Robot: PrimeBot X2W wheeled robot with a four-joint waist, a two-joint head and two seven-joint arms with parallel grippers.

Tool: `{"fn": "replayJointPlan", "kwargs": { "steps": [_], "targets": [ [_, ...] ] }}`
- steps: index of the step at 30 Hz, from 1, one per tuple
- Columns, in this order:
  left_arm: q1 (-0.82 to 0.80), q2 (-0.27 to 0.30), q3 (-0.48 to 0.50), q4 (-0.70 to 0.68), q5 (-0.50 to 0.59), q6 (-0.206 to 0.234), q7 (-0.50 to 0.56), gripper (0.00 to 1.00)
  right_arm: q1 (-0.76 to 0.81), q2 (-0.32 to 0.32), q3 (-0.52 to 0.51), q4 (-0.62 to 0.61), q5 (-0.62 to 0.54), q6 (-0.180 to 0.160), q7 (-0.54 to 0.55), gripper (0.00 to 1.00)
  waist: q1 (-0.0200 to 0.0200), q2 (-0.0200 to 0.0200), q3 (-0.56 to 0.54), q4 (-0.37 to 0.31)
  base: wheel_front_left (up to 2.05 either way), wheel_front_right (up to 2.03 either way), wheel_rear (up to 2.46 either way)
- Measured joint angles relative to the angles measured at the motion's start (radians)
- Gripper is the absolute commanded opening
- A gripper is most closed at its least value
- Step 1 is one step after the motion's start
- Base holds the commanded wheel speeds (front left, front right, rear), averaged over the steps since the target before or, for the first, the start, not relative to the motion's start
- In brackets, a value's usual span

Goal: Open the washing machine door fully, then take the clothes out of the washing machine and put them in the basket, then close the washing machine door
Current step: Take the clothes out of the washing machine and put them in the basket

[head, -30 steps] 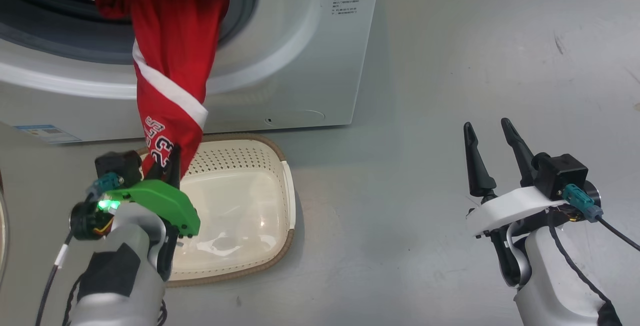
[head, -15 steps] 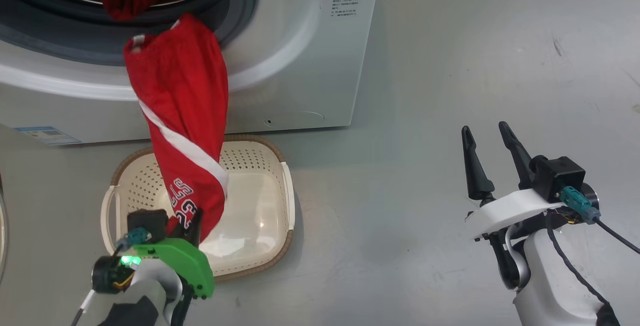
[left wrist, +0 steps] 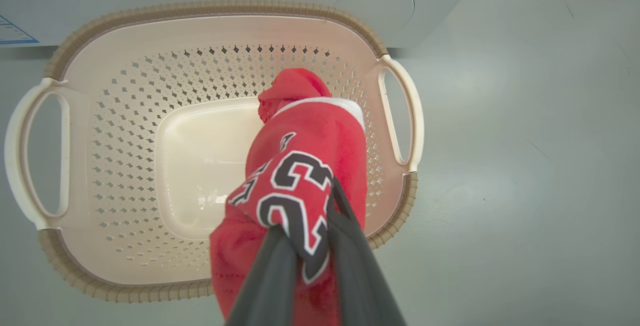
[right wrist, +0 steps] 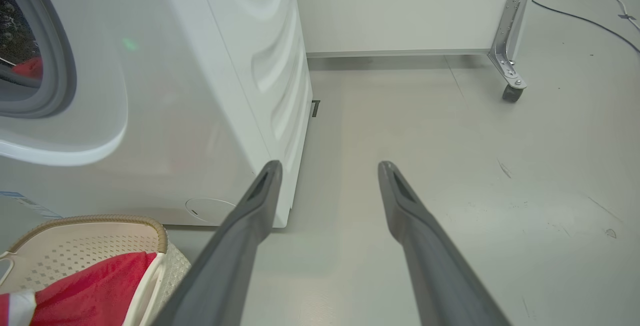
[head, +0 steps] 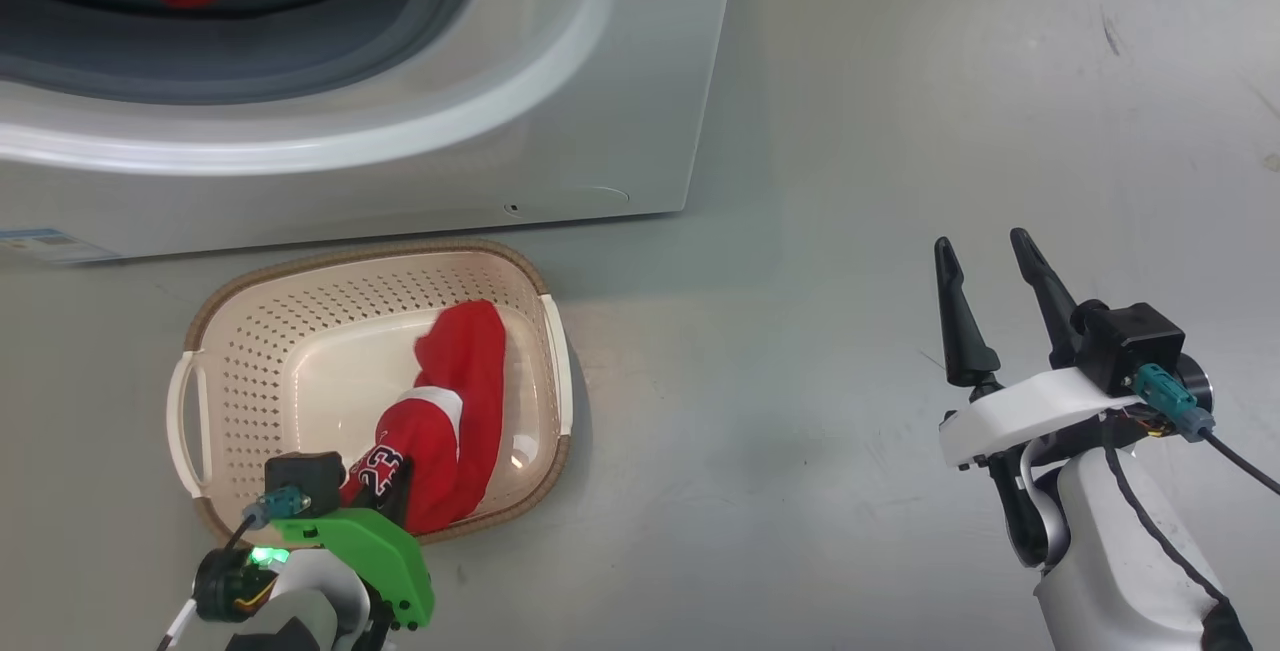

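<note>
Left gripper (left wrist: 306,216) is clamped on the red jersey (head: 455,401) at its numbered end; the garment lies inside the basket (head: 250,331). Right gripper (head: 980,241) stands apart, empty.

1. It looks like a test lab staged as a laundry corner.
2. A washer (right wrist: 210,65) and a basket (right wrist: 75,246) stand on a bare, scuffed grey floor (right wrist: 450,130).
3. Right wrist view, 2 o'clock: a white panel (right wrist: 400,5) on a castor (right wrist: 510,93), with a loose cable (right wrist: 580,18).

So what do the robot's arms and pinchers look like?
Each gripper has two long, dark, pointy fingers. The left gripper wears a green shell with a green light; the right gripper wears a white shell. Both carry a black box with a teal plug, black cables and silvery-grey forearms.
</note>
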Motion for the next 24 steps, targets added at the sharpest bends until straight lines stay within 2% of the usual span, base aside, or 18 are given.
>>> {"fn": "replayJointPlan", "kwargs": {
  "steps": [7, 12, 17, 24],
  "targets": [
    [-0.069, 0.0, 0.014, 0.009, 0.0, 0.02, 0.0, 0.0, -0.007, -0.002, -0.012, -0.023, -0.002, 0.0, 0.0, 1.0, 0.0, 0.0, 0.062, -0.012, 0.0, 0.0, 0.0],
    [-0.131, 0.002, 0.012, 0.004, 0.033, 0.052, -0.001, 0.0, -0.032, -0.002, -0.012, -0.044, -0.004, 0.003, 0.0, 1.0, 0.0, 0.0, 0.118, -0.022, 0.0, 0.0, 0.0],
    [-0.167, 0.031, 0.021, 0.007, 0.038, 0.081, -0.009, 0.0, -0.064, -0.002, -0.018, -0.06, -0.005, 0.009, 0.0, 1.0, 0.0, 0.0, 0.173, -0.036, 0.0, 0.0, 0.0],
    [-0.206, 0.041, 0.026, 0.014, 0.045, 0.101, -0.009, 0.0, -0.08, -0.002, -0.024, -0.076, -0.005, 0.009, 0.0, 1.0, 0.0, 0.0, 0.241, -0.055, 0.0, 0.0, 0.0]
  ]
}}
